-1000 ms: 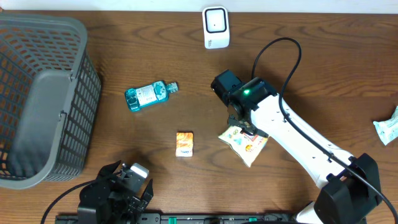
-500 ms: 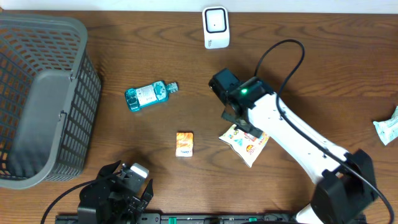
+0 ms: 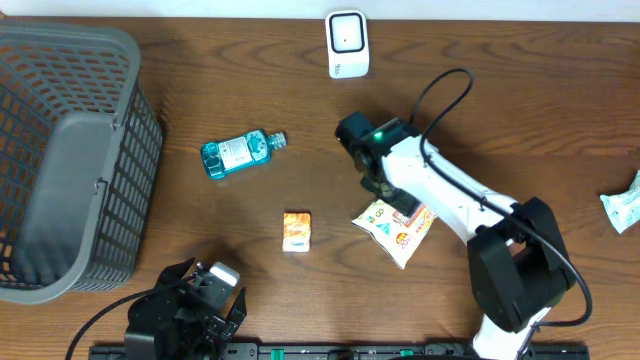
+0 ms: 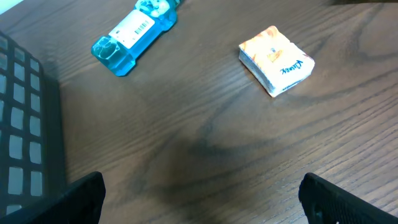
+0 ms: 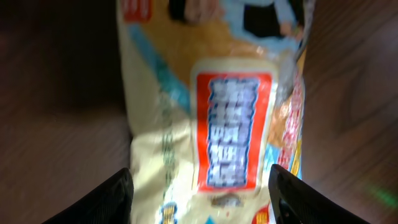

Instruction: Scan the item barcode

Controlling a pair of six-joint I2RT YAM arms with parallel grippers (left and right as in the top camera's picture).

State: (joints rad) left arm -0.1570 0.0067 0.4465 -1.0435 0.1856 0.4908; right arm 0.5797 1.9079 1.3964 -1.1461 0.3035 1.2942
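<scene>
**A:** Since the left gripper (image 4: 214, 198) hangs low at the near edge, fingers spread wide over bare tabletop (image 4: 186, 143), is it out of this step?

**B:** I judge so. It holds nothing and sits clear of the other arm's reach. Just beyond it lies a small orange box (image 3: 297, 231), with nothing touching it.

**A:** And the item?

**B:** Likely the snack packet (image 5: 205, 93), flat on the tabletop to the right of that box. The right gripper (image 5: 205, 196) points down over it, fingers partly spread at either long edge, probably to pinch across its width. Whether the pads bite yet, I cannot tell.

**A:** Farther out?

**B:** A blue mouthwash bottle (image 3: 240, 153) lies on its side and a grey basket (image 3: 135, 150) sits at the left. The white barcode scanner (image 3: 347, 44) stands at the far edge, well apart from the packet, so the packet needs a lift and a carry.
</scene>
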